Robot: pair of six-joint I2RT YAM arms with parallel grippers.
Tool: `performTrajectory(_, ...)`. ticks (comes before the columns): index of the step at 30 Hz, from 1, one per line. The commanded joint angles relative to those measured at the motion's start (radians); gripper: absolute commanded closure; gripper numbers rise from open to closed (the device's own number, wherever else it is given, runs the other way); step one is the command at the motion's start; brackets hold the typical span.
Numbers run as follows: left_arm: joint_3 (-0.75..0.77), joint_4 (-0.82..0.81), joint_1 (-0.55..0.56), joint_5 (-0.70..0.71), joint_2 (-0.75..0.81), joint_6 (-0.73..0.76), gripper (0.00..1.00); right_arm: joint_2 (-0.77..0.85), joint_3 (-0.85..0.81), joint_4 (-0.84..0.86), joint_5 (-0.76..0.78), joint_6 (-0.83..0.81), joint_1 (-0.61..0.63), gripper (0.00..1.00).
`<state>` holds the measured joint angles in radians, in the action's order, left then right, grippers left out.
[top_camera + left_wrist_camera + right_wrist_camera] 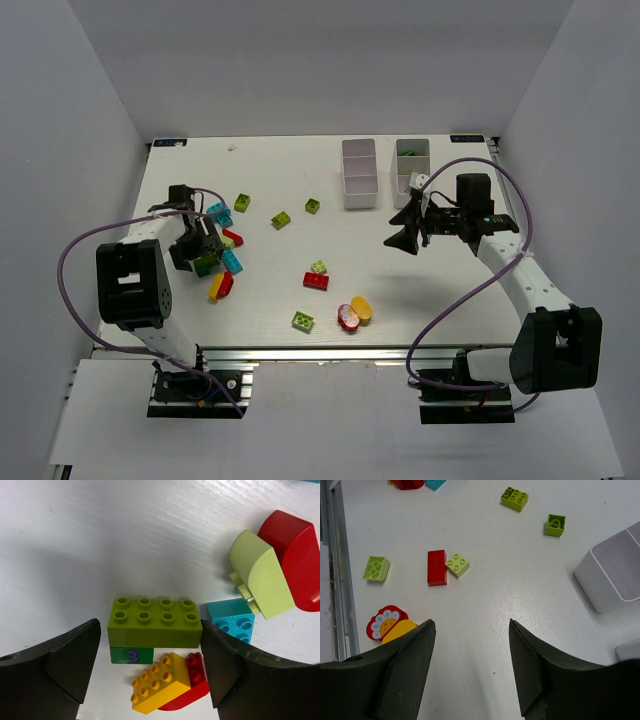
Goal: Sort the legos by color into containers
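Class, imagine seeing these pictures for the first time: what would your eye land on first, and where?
A bright heap of legos at the left of the table, where a lime brick lies between the open fingers of the left gripper. Then the two white bins at the far right, only a green piece showing inside, with the right gripper open above bare table before them.

Lime brick [155, 625], dark green brick [131, 655] with a purple 3, yellow brick [159, 682], red piece [382, 622] with flower print.
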<state>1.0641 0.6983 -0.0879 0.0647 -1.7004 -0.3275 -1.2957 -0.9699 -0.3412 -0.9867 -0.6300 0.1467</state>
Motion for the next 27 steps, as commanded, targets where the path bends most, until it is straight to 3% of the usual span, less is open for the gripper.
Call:
performTrajectory(1, 0.004, -0.016, -0.001, 0.010, 0.010, 0.010, 0.12, 0.012, 0.002, 0.016, -0.013, 0.012, 0.004, 0.34)
performTrajectory(5, -0.010, -0.019, -0.001, 0.015, 0.019, 0.001, 0.19, 0.010, 0.000, 0.014, -0.017, 0.012, 0.004, 0.34)
performTrajectory(9, -0.015, -0.028, -0.001, 0.011, 0.034, -0.010, 0.34, 0.012, -0.003, 0.010, -0.017, 0.010, 0.005, 0.34)
performTrajectory(13, -0.006, -0.029, 0.000, -0.014, 0.070, -0.028, 0.59, 0.018, -0.003, -0.005, -0.013, 0.013, 0.017, 0.36)
performTrajectory(16, 0.019, -0.023, -0.001, -0.102, 0.122, -0.070, 0.69, 0.018, -0.003, -0.007, 0.011, 0.059, 0.063, 0.40)
performTrajectory(20, 0.013, -0.097, -0.001, -0.287, 0.254, -0.236, 0.72, 0.021, 0.013, 0.106, 0.045, 0.293, 0.160, 0.45)
performTrajectory(21, -0.007, -0.097, -0.001, -0.324, 0.254, -0.276, 0.72, 0.018, 0.023, 0.149, 0.060, 0.454, 0.198, 0.45)
performTrajectory(25, -0.122, -0.378, 0.008, -0.469, 0.462, -0.563, 0.78, -0.014, 0.008, 0.320, 0.176, 0.782, 0.290, 0.41)
performTrajectory(27, -0.176, -0.523, 0.028, -0.499, 0.511, -0.746, 0.79, -0.037, -0.051, 0.330, 0.352, 0.848, 0.362, 0.36)
